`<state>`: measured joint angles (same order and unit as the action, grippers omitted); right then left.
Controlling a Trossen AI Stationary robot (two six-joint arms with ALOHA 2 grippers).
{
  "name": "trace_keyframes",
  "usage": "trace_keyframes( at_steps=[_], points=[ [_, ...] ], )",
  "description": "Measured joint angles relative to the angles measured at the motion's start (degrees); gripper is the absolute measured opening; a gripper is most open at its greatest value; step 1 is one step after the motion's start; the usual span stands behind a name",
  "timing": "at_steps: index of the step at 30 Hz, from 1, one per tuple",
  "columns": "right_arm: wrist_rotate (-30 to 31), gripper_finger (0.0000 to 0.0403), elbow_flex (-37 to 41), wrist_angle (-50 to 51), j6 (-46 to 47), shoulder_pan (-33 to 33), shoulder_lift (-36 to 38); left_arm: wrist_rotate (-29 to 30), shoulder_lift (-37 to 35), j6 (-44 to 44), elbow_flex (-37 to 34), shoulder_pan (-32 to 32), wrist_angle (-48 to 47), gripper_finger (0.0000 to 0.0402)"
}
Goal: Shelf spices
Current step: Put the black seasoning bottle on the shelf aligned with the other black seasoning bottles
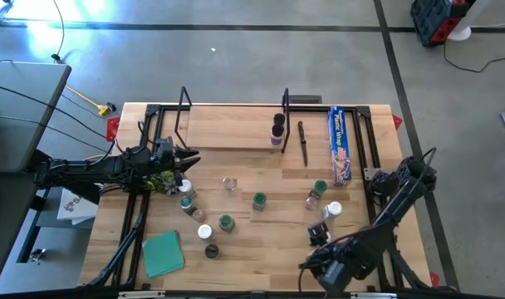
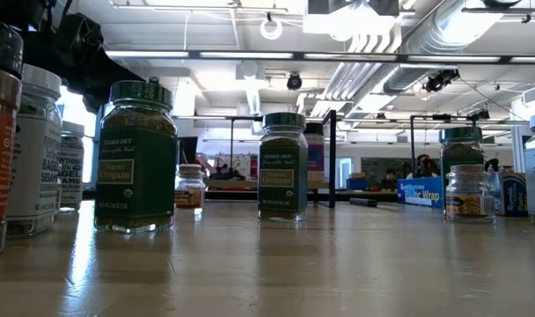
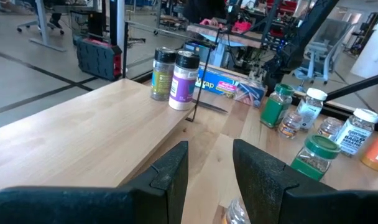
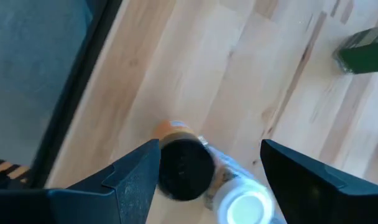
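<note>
The shelf (image 1: 227, 124) is a light-wood board with black wire uprights, lying at the table's far side. Two spice jars (image 1: 277, 129) stand on its right end, also visible in the left wrist view (image 3: 176, 78). Several more jars (image 1: 259, 201) stand loose on the tabletop; the low view shows green-lidded ones (image 2: 135, 158). My left gripper (image 1: 186, 158) (image 3: 209, 149) hangs open by the shelf's near left corner with nothing between its fingers. My right gripper (image 1: 319, 237) (image 4: 211, 149) points down, open, over a dark-lidded jar (image 4: 184, 168) and a white-lidded jar (image 4: 245, 205) at the near right.
A long blue wrap box (image 1: 340, 143) and a thin dark tool (image 1: 303, 143) lie right of the shelf. A green leafy bunch (image 1: 159, 181) sits under the left arm. A teal flat pad (image 1: 163, 253) lies near left. Black frame rails (image 1: 140, 224) run along both table sides.
</note>
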<state>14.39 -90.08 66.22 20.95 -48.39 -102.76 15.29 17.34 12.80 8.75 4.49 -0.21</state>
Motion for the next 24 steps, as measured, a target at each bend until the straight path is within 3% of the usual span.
trace_keyframes(
  at_steps=[5, 24],
  points=[
    [-3.17, 0.0273, 0.0, 0.77, -2.89, 0.79, 0.0, -0.15, 0.0, 0.02, 0.0, -0.02, 0.03, 0.0121],
    [-2.28, 0.0273, 0.74, -0.67, -4.18, 1.16, -0.04, -2.29, 0.0, 0.07, 0.0, -0.02, 0.0, 0.0121]
  ],
)
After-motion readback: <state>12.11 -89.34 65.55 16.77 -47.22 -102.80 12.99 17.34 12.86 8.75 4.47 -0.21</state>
